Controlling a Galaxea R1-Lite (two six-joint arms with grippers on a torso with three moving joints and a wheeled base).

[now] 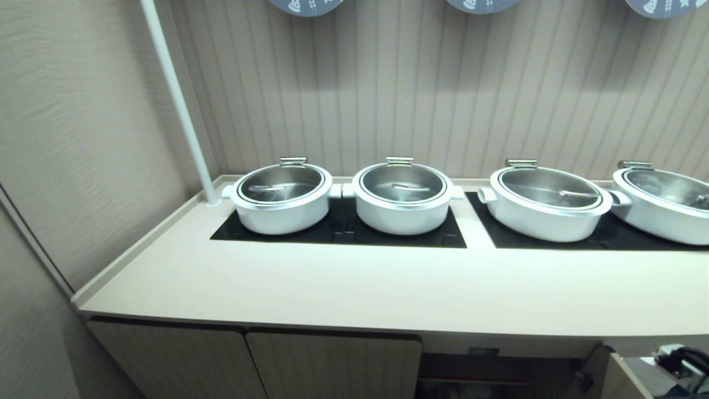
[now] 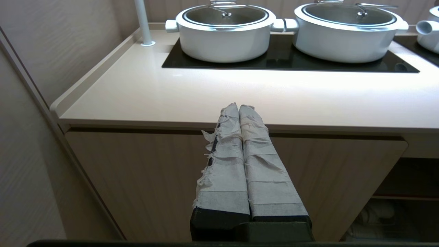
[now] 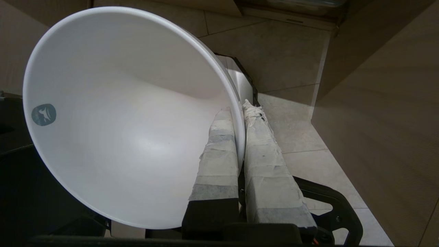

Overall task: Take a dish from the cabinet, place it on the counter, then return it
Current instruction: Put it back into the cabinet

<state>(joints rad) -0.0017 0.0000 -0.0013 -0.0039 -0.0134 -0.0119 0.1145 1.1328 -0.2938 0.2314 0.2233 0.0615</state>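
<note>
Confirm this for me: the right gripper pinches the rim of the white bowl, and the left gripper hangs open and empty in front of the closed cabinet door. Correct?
Not quite. The left gripper is empty, but its jaws are shut, pressed together, as the left wrist view shows. It does hang before the closed cabinet door. The right gripper does pinch the rim of the white bowl, one jaw inside and one outside.

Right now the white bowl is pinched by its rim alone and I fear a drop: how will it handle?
The dish looks like glazed ceramic, so probably stiff, brittle and fairly heavy for its size. Its smooth glossy wall may slip, though the taped fingers of the right gripper, one inside and one outside the rim, should add friction. Held at one edge, it will likely tend to swing.
</note>
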